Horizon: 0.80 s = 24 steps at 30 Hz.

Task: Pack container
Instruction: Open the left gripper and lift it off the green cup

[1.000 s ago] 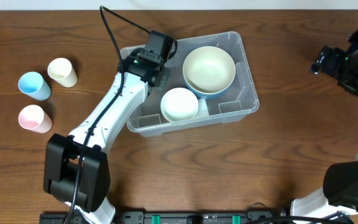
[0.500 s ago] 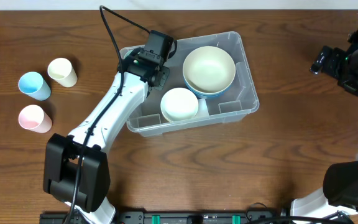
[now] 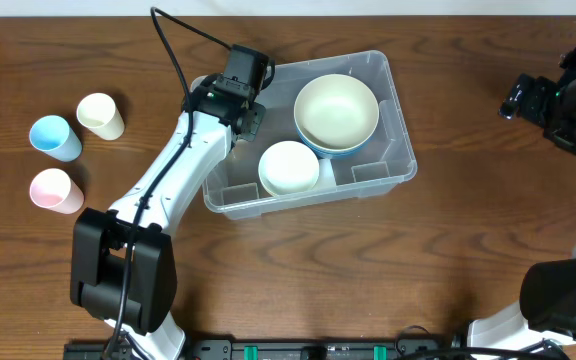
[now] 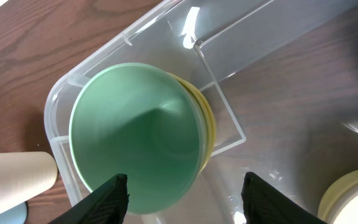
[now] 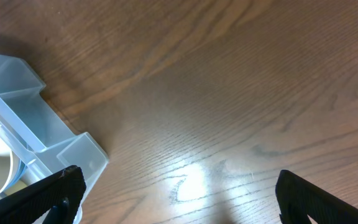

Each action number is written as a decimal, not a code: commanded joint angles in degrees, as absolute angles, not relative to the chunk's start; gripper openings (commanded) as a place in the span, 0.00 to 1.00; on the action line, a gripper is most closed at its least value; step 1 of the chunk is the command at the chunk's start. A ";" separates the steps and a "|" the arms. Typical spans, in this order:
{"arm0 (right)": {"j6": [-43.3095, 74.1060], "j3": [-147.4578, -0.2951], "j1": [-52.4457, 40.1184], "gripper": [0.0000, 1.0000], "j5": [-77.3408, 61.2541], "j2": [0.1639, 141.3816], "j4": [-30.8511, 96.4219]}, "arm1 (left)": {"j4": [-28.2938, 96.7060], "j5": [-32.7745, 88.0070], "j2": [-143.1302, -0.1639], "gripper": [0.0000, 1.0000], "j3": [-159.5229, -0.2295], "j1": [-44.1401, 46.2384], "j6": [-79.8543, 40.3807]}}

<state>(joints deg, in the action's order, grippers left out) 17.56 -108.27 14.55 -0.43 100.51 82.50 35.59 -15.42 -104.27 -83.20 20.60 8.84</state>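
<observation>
Clear plastic container [image 3: 400, 120] sits near the middle of a dark wooden table [image 3: 468, 250], turned slightly askew. The left gripper [image 4: 186, 186] hovers over its far left corner, jaws partly spread and holding nothing, above a green bowl [image 4: 135, 130] nested on a yellow bowl [image 4: 207, 115]. The right gripper [image 5: 179, 193] hangs well off to the right over bare wood, jaws spread wide, empty. 3 pastel cups [image 3: 100, 115] stand left of the container.
</observation>
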 commanded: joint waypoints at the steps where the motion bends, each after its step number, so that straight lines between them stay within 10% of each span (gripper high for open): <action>1: 18.20 -108.97 14.61 0.99 -0.43 100.18 82.54 | 36.16 -16.16 -100.57 0.61 -85.17 21.37 8.29; 15: 18.20 -108.97 14.61 0.99 -0.45 100.18 82.54 | 42.83 -4.82 -91.46 0.65 -85.14 24.25 3.49; 24: 18.20 -108.97 14.61 0.99 -0.45 100.18 82.54 | 42.92 -2.94 -92.23 0.29 -85.10 32.45 2.20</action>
